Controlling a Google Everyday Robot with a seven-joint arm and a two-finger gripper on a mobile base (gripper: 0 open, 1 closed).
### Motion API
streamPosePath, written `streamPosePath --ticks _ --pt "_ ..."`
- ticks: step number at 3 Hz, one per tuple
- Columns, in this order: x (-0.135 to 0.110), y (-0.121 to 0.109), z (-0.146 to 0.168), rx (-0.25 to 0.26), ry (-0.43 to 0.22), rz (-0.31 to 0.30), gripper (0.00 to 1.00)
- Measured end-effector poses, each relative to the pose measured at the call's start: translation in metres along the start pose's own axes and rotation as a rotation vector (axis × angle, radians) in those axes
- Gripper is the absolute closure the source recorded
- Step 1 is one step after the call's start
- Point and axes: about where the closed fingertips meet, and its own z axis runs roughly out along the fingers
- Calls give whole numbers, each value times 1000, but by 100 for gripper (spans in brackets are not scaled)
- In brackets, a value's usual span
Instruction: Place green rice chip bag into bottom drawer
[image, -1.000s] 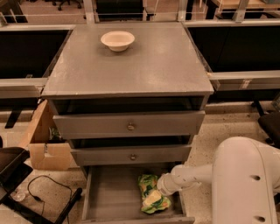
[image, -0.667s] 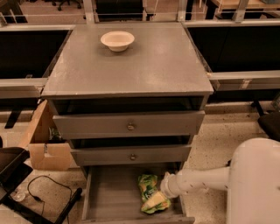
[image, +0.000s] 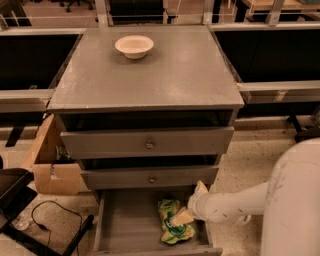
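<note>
One glossy green rice chip bag (image: 174, 232) lies inside the pulled-out grey bottom drawer (image: 127, 220) (its goal); the open cream claw (image: 183, 217) is above it, not touching.

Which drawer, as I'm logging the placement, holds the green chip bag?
The bottom drawer, knobless and pulled far out: the green rice chip bag lies on its floor, the gripper above it. The two knobbed drawers show none.

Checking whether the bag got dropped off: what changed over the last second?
The bulky part of the arm drew off toward the right edge; the gripper rose up away from the green bag in the bottom drawer. Bag, bowl and upper drawers did not move.
</note>
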Motion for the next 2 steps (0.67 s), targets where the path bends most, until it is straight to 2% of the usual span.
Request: streamPosePath --ticks 1,2 --pt "-42 -18 -42 144 -11 -83 0" --pt "-84 -7 -88 255 -78 -123 0"
